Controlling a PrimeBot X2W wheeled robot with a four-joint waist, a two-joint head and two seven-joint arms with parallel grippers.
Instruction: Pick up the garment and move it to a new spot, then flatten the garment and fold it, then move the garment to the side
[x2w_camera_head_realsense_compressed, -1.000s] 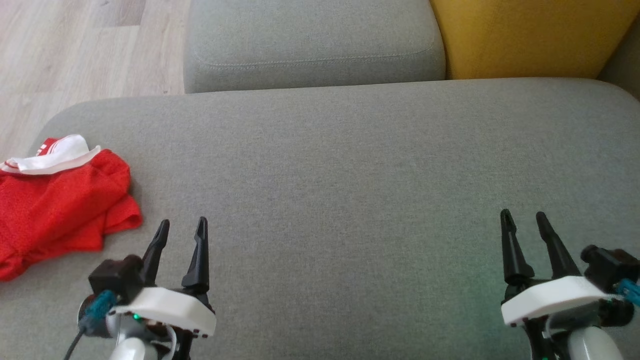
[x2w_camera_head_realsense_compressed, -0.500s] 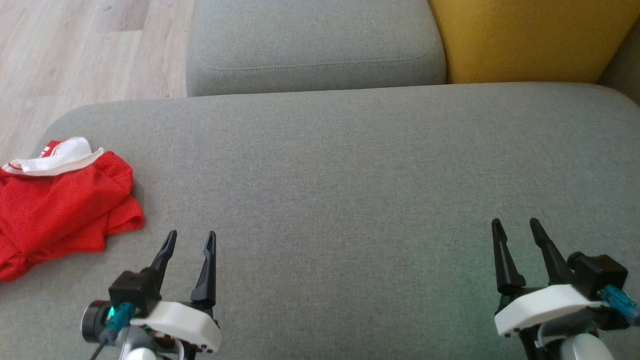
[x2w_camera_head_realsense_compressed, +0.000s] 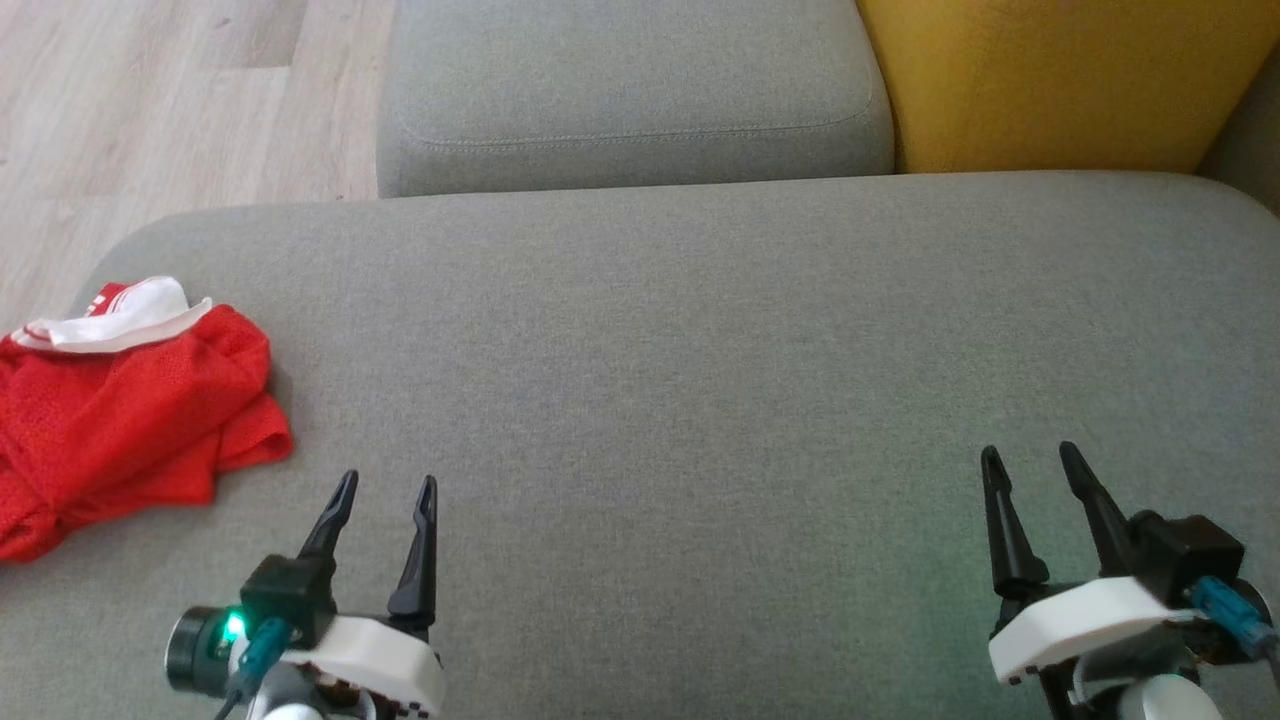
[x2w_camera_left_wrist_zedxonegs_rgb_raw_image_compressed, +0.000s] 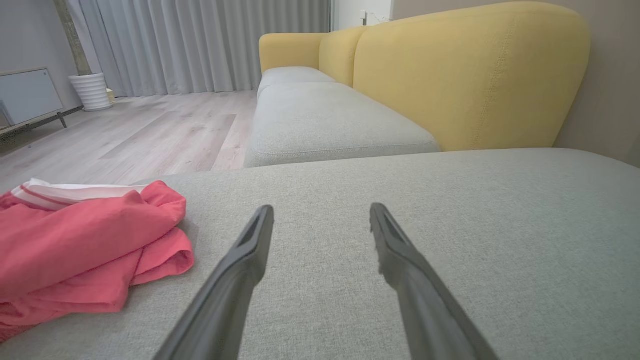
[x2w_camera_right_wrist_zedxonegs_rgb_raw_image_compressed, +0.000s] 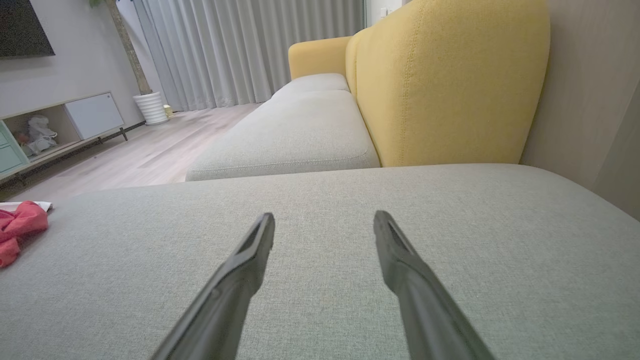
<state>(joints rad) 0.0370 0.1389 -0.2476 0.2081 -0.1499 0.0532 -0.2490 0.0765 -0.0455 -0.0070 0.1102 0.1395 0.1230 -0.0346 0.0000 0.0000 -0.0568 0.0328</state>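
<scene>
Nearest, the left end effector (x2w_camera_head_realsense_compressed: 389, 480) and right end effector (x2w_camera_head_realsense_compressed: 1029, 452) hover low over a grey sofa seat (x2w_camera_head_realsense_compressed: 700, 350), both spread wide and empty. Ahead and to the left of the left one, a rumpled red garment (x2w_camera_head_realsense_compressed: 130, 410) lies at the seat's left edge. The pick-up seems not yet begun. Next, the left arm likely needs to reach left and pinch the cloth.

A broad grey seat cushion (x2w_camera_head_realsense_compressed: 700, 380) spreads across the foreground, butting a second grey cushion (x2w_camera_head_realsense_compressed: 630, 90) beyond it. A mustard-yellow backrest (x2w_camera_left_wrist_zedxonegs_rgb_raw_image_compressed: 470, 75) rises along the right. Pale wood-plank floor (x2w_camera_head_realsense_compressed: 150, 100) runs to long grey curtains (x2w_camera_left_wrist_zedxonegs_rgb_raw_image_compressed: 200, 45), a white ribbed pot (x2w_camera_left_wrist_zedxonegs_rgb_raw_image_compressed: 91, 91) and a low cabinet (x2w_camera_right_wrist_zedxonegs_rgb_raw_image_compressed: 75, 120) against a pale wall (x2w_camera_right_wrist_zedxonegs_rgb_raw_image_compressed: 75, 65)
</scene>
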